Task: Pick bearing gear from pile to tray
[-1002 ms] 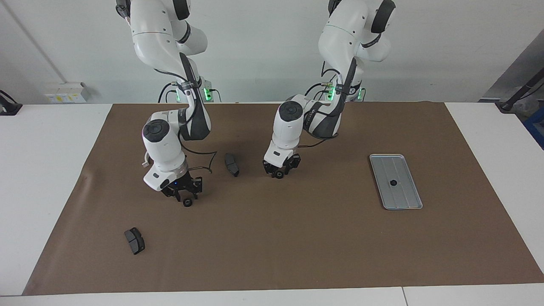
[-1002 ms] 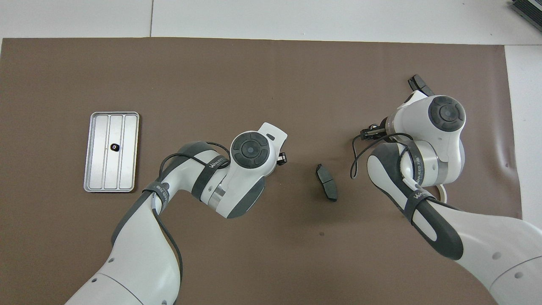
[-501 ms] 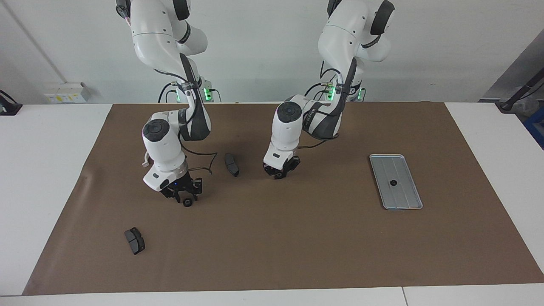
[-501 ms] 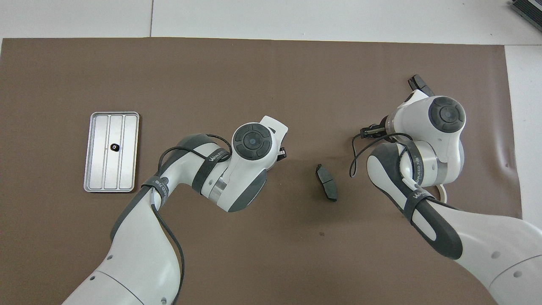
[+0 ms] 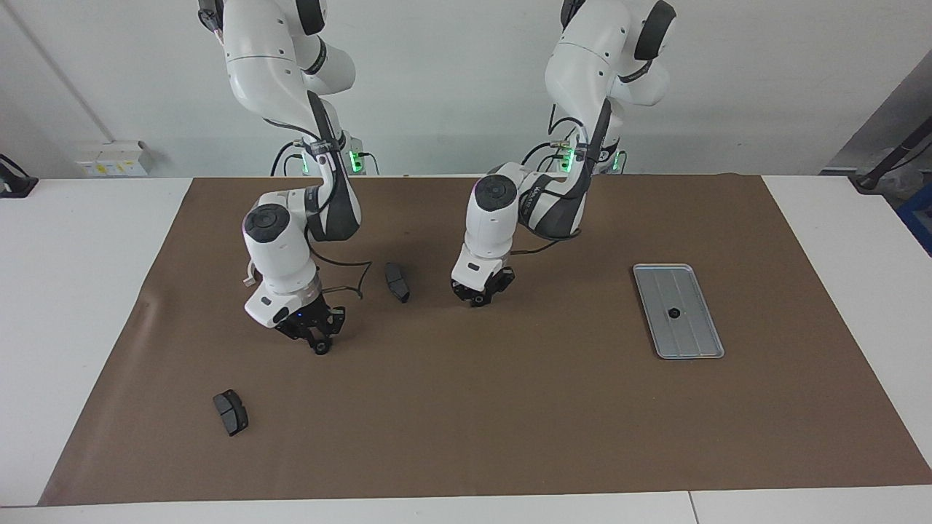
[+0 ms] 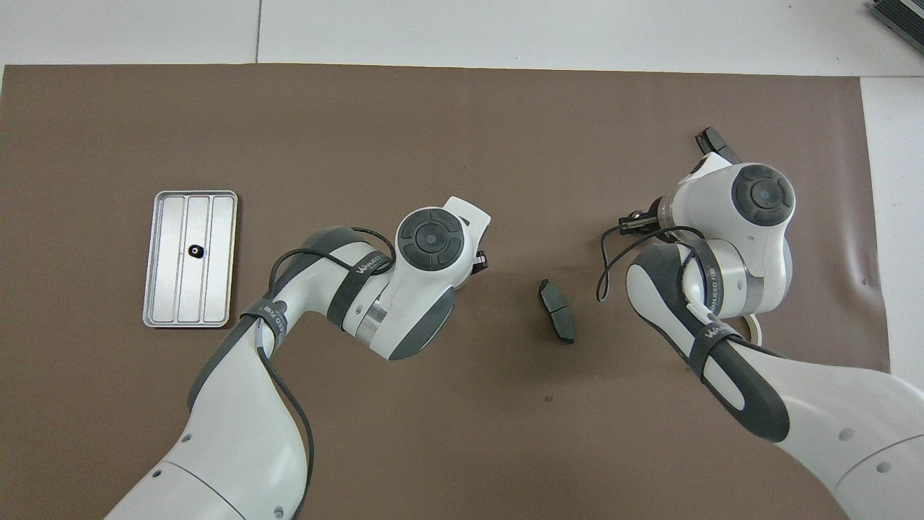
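My left gripper (image 5: 476, 298) stands low on the brown mat, shut on a small black bearing gear (image 5: 477, 300); only its tips (image 6: 479, 264) show under the wrist in the overhead view. My right gripper (image 5: 320, 346) is also down at the mat, toward the right arm's end, shut on another black bearing gear (image 5: 320, 349). The silver ridged tray (image 5: 690, 342) (image 6: 216, 303) lies toward the left arm's end, with one bearing gear (image 5: 674, 314) (image 6: 195, 251) in its middle. What is left of the pile is loose parts scattered on the mat.
A dark brake pad (image 5: 397, 282) (image 6: 556, 310) lies between the two grippers. A second brake pad (image 5: 230, 412) lies farther from the robots than the right gripper; the right wrist half covers it (image 6: 715, 143) from above. The brown mat (image 5: 510, 407) spans most of the table.
The left gripper's fingers closed on its bearing gear first, then the right gripper's fingers closed on the other one. Neither arm has shifted much.
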`<state>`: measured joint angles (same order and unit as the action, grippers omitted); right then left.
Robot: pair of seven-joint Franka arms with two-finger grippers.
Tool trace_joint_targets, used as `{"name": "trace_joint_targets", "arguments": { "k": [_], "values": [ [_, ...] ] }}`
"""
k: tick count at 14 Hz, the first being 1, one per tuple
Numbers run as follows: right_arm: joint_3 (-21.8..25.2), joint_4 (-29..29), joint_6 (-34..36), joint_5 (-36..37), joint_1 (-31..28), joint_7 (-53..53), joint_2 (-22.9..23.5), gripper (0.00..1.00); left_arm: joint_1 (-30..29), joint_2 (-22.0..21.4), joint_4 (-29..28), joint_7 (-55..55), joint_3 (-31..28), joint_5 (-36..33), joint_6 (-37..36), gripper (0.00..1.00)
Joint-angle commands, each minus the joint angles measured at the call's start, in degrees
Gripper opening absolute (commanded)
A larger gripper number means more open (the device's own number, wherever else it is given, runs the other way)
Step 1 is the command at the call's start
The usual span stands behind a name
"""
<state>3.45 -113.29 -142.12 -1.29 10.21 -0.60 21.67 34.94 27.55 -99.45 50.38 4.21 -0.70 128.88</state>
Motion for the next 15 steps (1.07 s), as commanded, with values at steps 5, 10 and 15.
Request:
{"name": "trace_joint_targets", "arguments": {
  "k": [5,10,15],
  "values": [
    [-0.81,0.43,0.61,-0.20,-0.90,0.51,-0.49,0.00,-9.25,-3.19,6.73,-7.54,-0.08,0.42,-10.30,0.05],
    [-2.65,2.19,3.25,-0.29,0.16,20.67,-3.39,0.00,-23.57,-8.65,5.15,-36.26,-0.52,3.60,-19.88,0.05],
    [-8.45,8.16,11.95,-0.20,1.03,27.66,-3.48,0.00,-36.86,-10.32,0.24,-62.21,-0.70,3.60,-18.49,0.08]
  ]
}}
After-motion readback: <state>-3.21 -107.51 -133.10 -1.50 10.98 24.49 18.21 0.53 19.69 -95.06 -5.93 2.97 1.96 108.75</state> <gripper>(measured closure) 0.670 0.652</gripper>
